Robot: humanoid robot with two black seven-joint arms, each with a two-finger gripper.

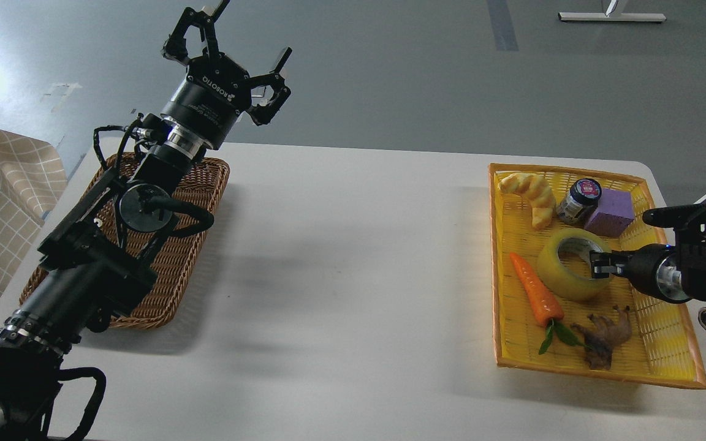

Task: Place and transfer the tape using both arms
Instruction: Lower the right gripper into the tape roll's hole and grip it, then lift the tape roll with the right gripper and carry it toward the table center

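My right gripper (601,264) is at the one tape (573,264) in the yellow tray (665,361), fingers reaching into its core; whether they grip I can't tell. Beside it: one carrot (535,289), one croissant (531,195), one jar (580,199), one purple block (609,212). My left gripper (230,58) hangs spread wide, holding nothing, above the one wicker basket (172,269)

Black jointed left arm (114,245), looped black cables, silver collar ring, white ROBOTIQ lettering on left gripper (230,58), right arm (690,263) black with silver ring
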